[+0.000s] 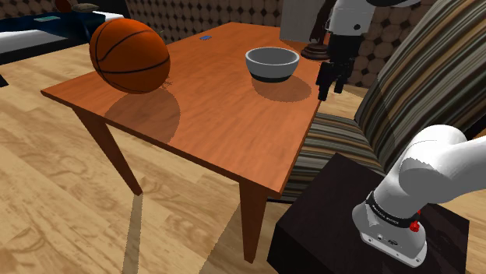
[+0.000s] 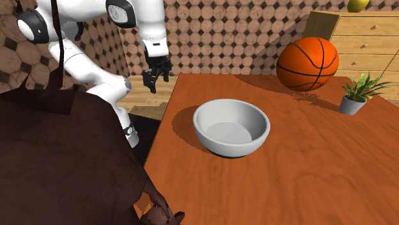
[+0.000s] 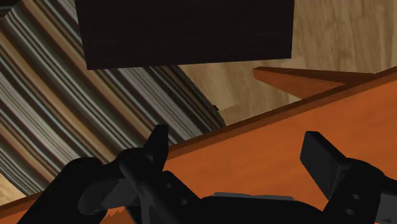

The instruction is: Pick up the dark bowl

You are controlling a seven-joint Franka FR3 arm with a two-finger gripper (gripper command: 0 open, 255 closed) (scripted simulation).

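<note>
The bowl (image 1: 272,64) (image 2: 231,128) is light grey with a dark foot. It stands upright near the edge of the orange-brown wooden table (image 1: 218,117) (image 2: 320,172) on the side toward the arm. My black gripper (image 1: 331,81) (image 2: 155,75) hangs open and empty at that edge, apart from the bowl, on the shoulder view's right of it. In the wrist view the gripper (image 3: 238,156) has its fingers (image 3: 321,162) wide apart over the table (image 3: 356,108) edge, nothing between them.
A large basketball (image 1: 129,56) (image 2: 307,62) rests on the far end of the table. A small potted plant (image 2: 355,96) stands beside it. A striped sofa (image 1: 420,70) (image 3: 76,108) lies under the gripper side. The dark stand (image 1: 343,226) sits below.
</note>
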